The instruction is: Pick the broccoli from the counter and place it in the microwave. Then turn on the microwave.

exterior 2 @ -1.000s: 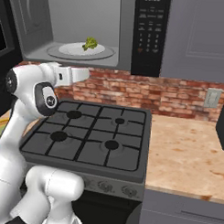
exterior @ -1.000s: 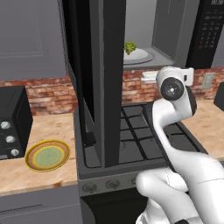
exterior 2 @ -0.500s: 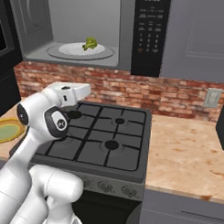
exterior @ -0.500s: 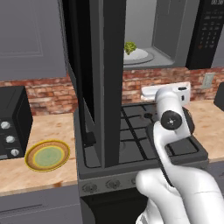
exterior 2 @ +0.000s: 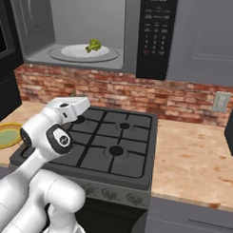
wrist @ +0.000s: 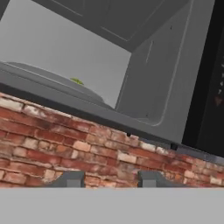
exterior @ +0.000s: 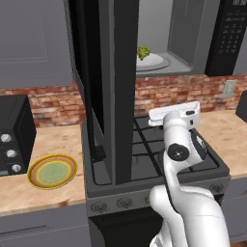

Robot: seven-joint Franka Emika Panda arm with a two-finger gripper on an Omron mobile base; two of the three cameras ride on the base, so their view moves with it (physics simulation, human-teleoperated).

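I see the microwave (exterior 2: pixel 88 34) standing open above the gas stove (exterior 2: pixel 105 146), its grey cavity facing me. Its black glass door (exterior: pixel 103 91) hangs swung out edge-on in the left base view, reaching down almost to the stove's front left corner and walling off that side. To the right of the cavity runs the black keypad panel (exterior 2: pixel 157 36), and under it a brick backsplash (exterior 2: pixel 138 95) drops to the stove. Between the cavity's lower lip and the burners there is open air, and my arm sits in it, low over the stove's left half, with the white hand (exterior: pixel 174 114) pointing at the bricks.

In the hand view the gripper (wrist: pixel 109 179) shows as two grey finger tips (wrist: pixel 70 179) rising at the bottom, set apart with brick between them and nothing held. I cannot tell from these stubs whether the jaws are fully spread or partway in.

The broccoli (exterior 2: pixel 94 45) is in the microwave, resting on a white plate on the grey turntable, right of its centre in the right base view. It is a small bumpy green floret with a paler stem. From the hand view it is a thin green sliver (wrist: pixel 77 81) over the turntable's edge, too foreshortened to read.

The yellow-rimmed plate (exterior: pixel 52 171) lies on the tan counter (exterior: pixel 48 144) left of the stove, beside a small black oven (exterior: pixel 14 137) cut off by the frame edge.
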